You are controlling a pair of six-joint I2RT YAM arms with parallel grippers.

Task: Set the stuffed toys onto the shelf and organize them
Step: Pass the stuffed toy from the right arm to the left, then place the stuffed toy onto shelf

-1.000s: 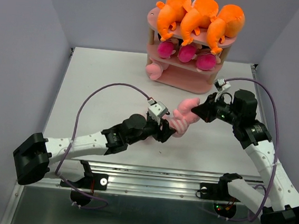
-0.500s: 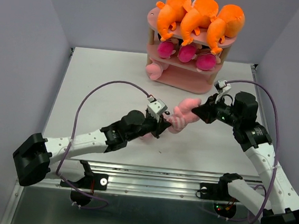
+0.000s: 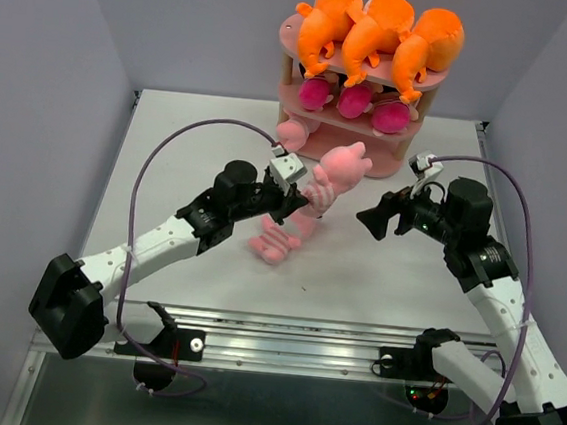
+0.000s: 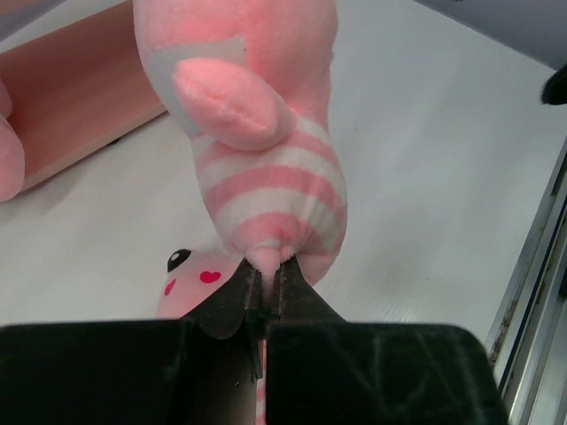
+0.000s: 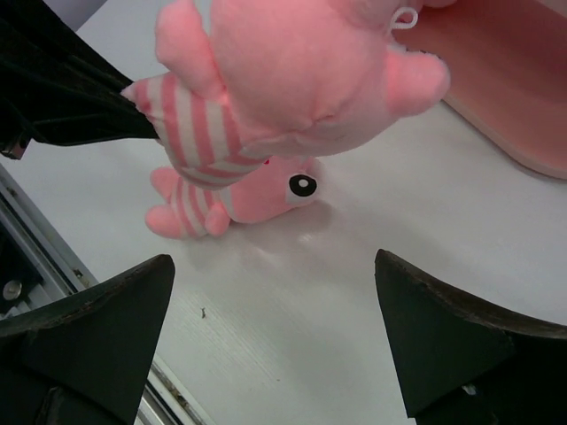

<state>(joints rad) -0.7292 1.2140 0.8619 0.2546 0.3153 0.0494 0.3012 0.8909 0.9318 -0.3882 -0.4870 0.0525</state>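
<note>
left pincer [image 3: 295, 202] clamped on the striped pig [image 3: 336, 172] by its rear tip, pig held over mid-tabletop [image 3: 188, 163] near the shelf [image 3: 369, 160] at the far edge; right pincer [image 3: 371, 221] jaws apart, empty, beside it.

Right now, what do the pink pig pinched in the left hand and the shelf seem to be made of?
Held pig: plush fabric, matte with short fuzzy nap, puckering where pinched, so probably soft-stuffed. Shelf: smooth matte pink boards, painted wood or plastic, cannot tell; its posts look like pale unpainted wood.
</note>
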